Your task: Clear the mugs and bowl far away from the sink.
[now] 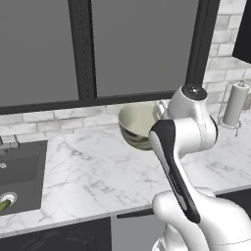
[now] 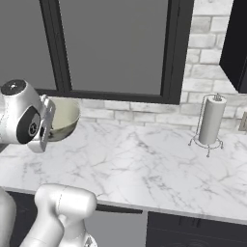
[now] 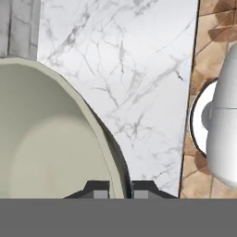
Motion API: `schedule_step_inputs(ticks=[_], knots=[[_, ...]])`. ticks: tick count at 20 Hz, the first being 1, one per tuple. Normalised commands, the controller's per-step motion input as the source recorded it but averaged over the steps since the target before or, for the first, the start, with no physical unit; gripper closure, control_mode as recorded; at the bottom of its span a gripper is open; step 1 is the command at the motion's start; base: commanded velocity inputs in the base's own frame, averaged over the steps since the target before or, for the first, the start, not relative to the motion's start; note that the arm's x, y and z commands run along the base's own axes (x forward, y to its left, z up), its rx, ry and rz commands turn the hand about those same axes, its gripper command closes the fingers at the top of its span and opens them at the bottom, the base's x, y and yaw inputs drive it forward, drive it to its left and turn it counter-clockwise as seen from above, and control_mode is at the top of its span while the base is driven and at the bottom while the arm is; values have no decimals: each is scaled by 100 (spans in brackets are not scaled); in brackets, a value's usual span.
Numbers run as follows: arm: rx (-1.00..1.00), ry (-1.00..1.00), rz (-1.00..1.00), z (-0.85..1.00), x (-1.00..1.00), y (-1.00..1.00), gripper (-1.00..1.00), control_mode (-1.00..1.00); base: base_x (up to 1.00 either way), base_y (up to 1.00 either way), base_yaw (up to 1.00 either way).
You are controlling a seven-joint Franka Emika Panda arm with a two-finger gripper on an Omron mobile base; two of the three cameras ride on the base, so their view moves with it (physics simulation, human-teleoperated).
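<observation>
surface (image 1: 93, 171): white marble – sink (image 1: 19, 171) sunk in at the left end
on it: paper towel holder (image 2: 211, 123) – far right by the brick wall

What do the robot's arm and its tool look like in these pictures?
The arm is glossy white with rounded, bulging links, a long black stripe along one link and dark round caps at the joints. The tool ends in two small dark tips with pale grey pads. No cables show.

Bowl (image 2: 65, 118) up off the marble counter (image 2: 144, 164), tilted beside the arm's wrist at left, paper towel holder (image 2: 211, 123) standing far right by the brick wall
</observation>
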Motion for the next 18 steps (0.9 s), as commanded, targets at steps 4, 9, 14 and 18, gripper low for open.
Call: schedule_step_inputs(ticks=[4, 9, 14, 18], knots=[[0, 0, -6, 0, -77, -9, 100, -100, 0, 0, 0], [1, 0, -3, 14, -69, -20, 100, -100, 0, 0, 0], [1, -1, -2, 52, -49, -4, 100, 100, -15, -4, -1], [0, 0, 0, 0, 0, 0, 100, 100, -69, -13, -3]])
